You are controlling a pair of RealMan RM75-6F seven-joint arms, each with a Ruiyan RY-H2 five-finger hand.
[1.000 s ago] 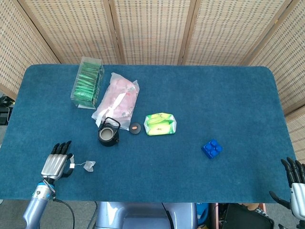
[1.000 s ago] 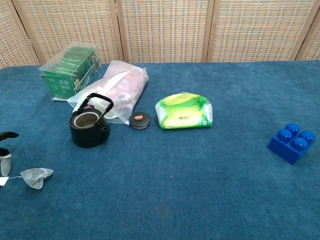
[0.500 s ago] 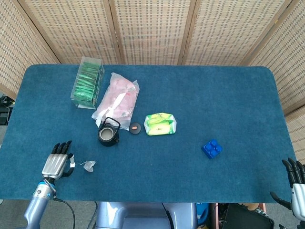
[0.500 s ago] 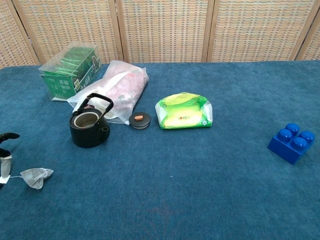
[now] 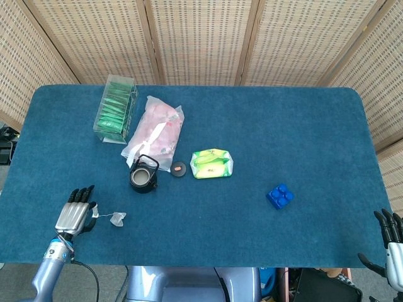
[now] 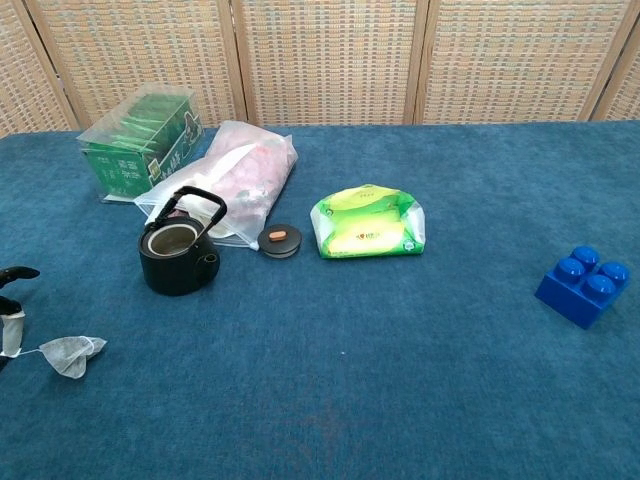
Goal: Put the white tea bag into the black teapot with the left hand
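The white tea bag (image 5: 117, 219) (image 6: 71, 354) lies on the blue cloth near the front left edge, its string running left to a small white tag. My left hand (image 5: 74, 217) (image 6: 9, 300) is at that tag and pinches it upright between thumb and finger; only the fingertips show in the chest view. The black teapot (image 5: 143, 175) (image 6: 178, 252) stands open, handle up, behind and to the right of the tea bag. Its lid (image 5: 179, 168) (image 6: 280, 240) lies beside it. My right hand (image 5: 393, 242) is off the table's front right corner, fingers spread, holding nothing.
Behind the teapot lie a clear bag with pink contents (image 5: 156, 131) and a clear box of green packets (image 5: 116, 109). A green and yellow packet (image 5: 212, 163) lies right of the lid. A blue brick (image 5: 279, 195) sits further right.
Almost nothing has moved. The left hand has shifted very slightly at the tag; the tea bag stays on the cloth. The right hand has barely moved.
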